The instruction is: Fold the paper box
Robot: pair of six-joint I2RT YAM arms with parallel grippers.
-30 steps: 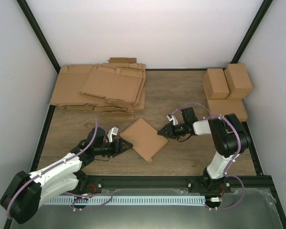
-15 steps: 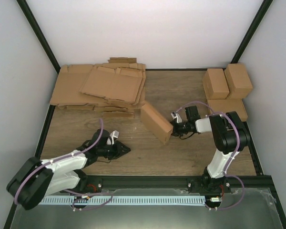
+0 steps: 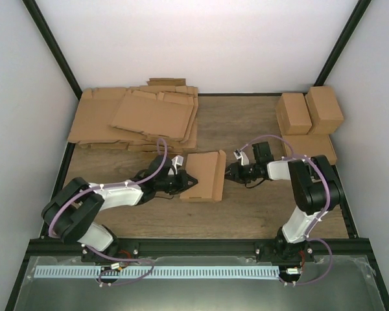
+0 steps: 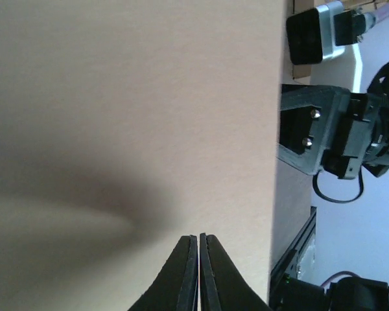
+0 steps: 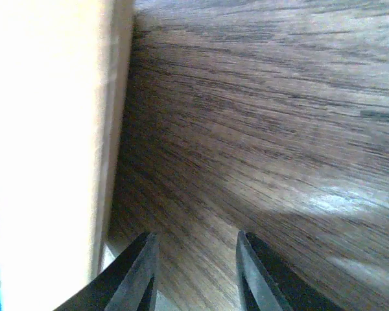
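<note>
While the paper box (image 3: 205, 175) lies mid-surface (image 3: 259, 217) between both arms, the left pincer (image 3: 189, 181) sits at its left edge, fingers pressed fully together with nothing visible between them and cardboard filling its wrist view. Right pincer (image 3: 229, 172) is low, just beside the box's right edge, fingers parted, only bare wood between them.

Blurry, edge-cropped paper box (image 5: 45, 129) (right wrist view, far left)
</note>
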